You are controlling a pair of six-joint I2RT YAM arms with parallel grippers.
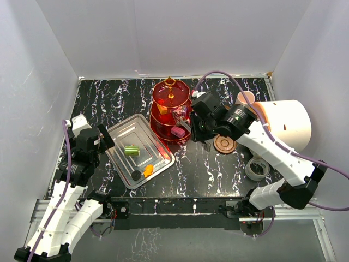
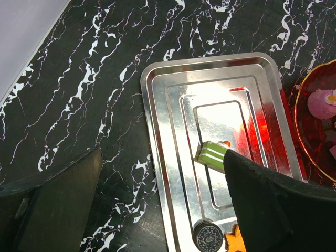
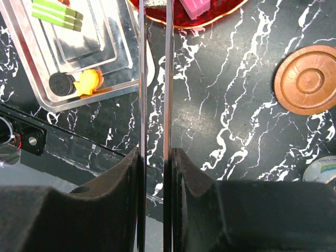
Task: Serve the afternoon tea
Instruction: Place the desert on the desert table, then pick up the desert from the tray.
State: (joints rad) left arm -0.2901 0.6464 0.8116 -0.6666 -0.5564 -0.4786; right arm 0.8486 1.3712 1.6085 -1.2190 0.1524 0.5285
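Observation:
The translucent red three-tier stand (image 1: 170, 112) with its gold rod stands at the table's middle back. A pink sweet (image 1: 177, 131) lies on its lowest tier. My right gripper (image 1: 192, 128) is shut on metal tongs (image 3: 169, 79), whose blades reach to the lowest tier beside the pink sweet (image 3: 197, 6). A green striped sweet (image 1: 131, 150), a black round biscuit (image 1: 136, 175) and an orange sweet (image 1: 148, 170) lie in the silver tray (image 1: 121, 155). My left gripper (image 2: 157, 210) hangs open over the tray's left edge, holding nothing. One brown saucer (image 1: 224, 144) lies right of the stand.
A big white cylinder (image 1: 283, 124) lies on its side at the right, with a pinkish cup rim (image 1: 245, 98) behind the right arm. A tape roll (image 1: 256, 168) sits near the front right. White walls close in the left, back and right sides.

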